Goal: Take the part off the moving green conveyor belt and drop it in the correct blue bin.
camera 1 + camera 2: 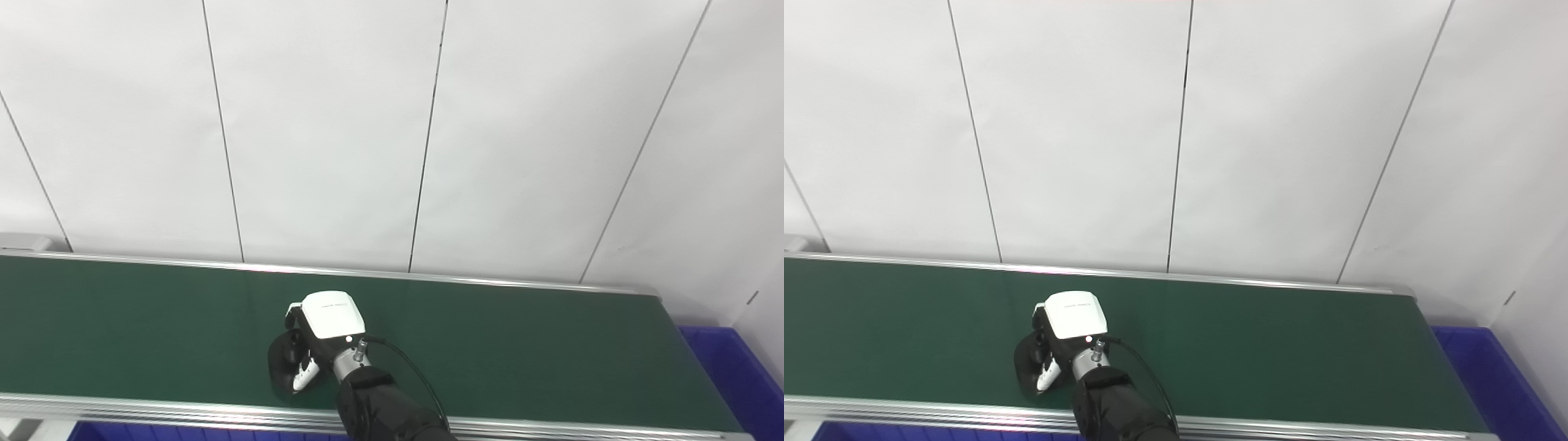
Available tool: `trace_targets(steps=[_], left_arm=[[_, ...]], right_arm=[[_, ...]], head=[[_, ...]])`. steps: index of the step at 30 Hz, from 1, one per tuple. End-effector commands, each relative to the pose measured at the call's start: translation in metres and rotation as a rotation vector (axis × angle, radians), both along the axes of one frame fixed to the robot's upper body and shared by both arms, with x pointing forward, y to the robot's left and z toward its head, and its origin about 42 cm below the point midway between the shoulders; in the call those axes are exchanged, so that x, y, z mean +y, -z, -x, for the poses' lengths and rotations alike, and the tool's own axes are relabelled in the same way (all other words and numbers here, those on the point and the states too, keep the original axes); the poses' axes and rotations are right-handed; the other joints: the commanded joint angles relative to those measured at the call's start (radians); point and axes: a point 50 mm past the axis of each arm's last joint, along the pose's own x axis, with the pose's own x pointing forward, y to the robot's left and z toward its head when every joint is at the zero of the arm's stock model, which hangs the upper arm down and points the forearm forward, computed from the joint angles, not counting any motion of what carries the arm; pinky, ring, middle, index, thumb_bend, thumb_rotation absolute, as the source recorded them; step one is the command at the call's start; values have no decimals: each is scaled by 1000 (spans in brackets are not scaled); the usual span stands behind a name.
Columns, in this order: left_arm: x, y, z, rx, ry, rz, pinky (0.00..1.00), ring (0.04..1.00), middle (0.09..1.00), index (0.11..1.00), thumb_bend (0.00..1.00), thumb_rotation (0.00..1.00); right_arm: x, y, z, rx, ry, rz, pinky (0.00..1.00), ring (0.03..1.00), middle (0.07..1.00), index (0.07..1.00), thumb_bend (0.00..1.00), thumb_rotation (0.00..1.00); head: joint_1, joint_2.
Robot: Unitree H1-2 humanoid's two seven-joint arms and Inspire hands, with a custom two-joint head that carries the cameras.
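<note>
The green conveyor belt (520, 343) runs across the picture from left to right. My right hand (324, 331), with a white back plate, reaches over the belt's near half, palm down. Its fingers and thumb (304, 373) curl down around a dark, rounded part (280, 361) that lies on the belt at the hand's left side. Most of the part is hidden by the hand, so its shape is unclear. It also shows in the right eye view (1026, 361). My left hand is not in view.
A blue bin (735, 373) stands past the belt's right end. The edge of another blue bin (135, 432) shows below the belt's near rail (153, 410) at bottom left. A white panelled wall rises behind the belt.
</note>
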Motion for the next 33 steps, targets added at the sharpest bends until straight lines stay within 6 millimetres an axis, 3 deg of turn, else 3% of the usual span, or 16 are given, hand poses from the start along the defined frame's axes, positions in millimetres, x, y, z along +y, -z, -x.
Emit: trace_targets(steps=[1, 11, 18, 23, 33], left_arm=[[5, -8, -5, -45, 15, 0, 811, 880, 903, 883, 623, 575], [5, -9, -7, -40, 27, 6, 819, 889, 911, 888, 617, 568], [8, -7, -10, -30, 27, 13, 832, 900, 920, 897, 613, 567], [10, -4, -16, -11, 20, 36, 839, 904, 922, 899, 622, 572], [7, 0, -34, -1, 15, 69, 851, 907, 926, 905, 617, 556]], right_arm=[[18, 20, 25, 107, -31, 15, 279, 372, 452, 580, 545, 0], [14, 17, 18, 150, -13, 10, 339, 431, 456, 511, 529, 0], [7, -4, -2, 116, 14, -8, 403, 499, 514, 474, 527, 0], [-11, -23, -23, 66, 34, -88, 389, 425, 519, 502, 517, 0], [-45, -44, -44, 11, 75, -200, 362, 417, 525, 494, 517, 0]], head=[[-1, 2], [-13, 5], [-32, 7], [-59, 6], [-98, 9]])
